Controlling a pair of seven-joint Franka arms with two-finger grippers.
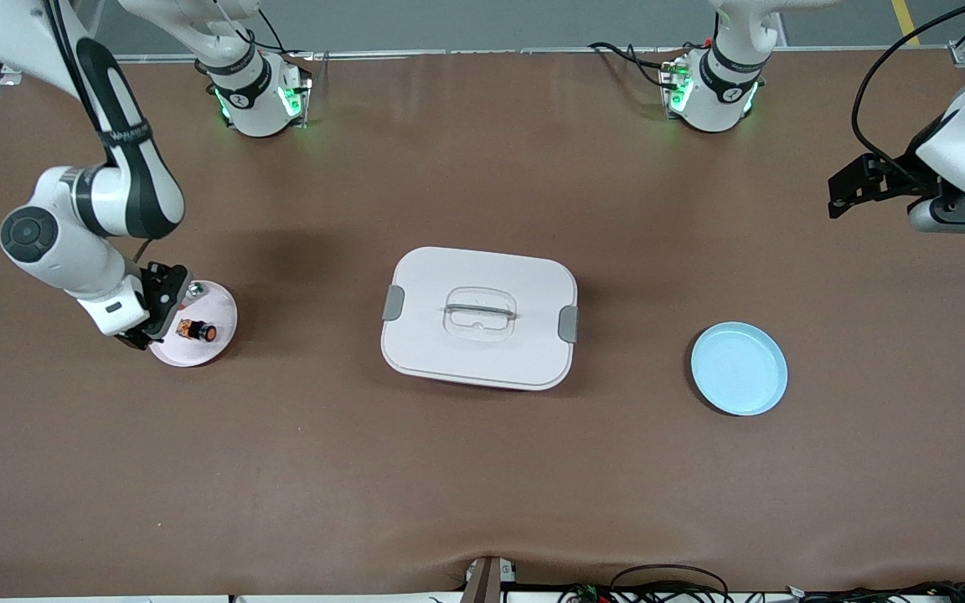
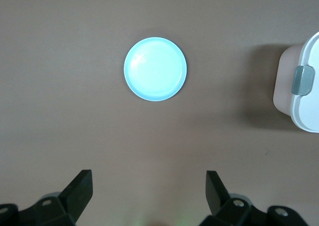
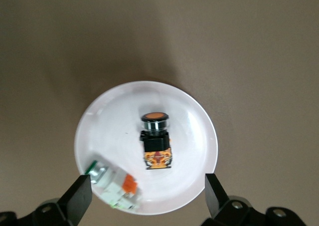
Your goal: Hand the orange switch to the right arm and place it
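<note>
orange switch (image 1: 198,330) on pink plate (image 1: 219,311), right gripper (image 1: 150,322) over plate edge

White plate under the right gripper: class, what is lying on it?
On the white plate lie the orange switch and a small clear-and-white part. The open right gripper hides nothing in the wrist view.

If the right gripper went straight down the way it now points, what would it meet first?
Probably the orange switch lying on the white plate. The open right gripper hangs over that plate, near the clear-and-white part, so depth leaves some doubt which comes first.
</note>
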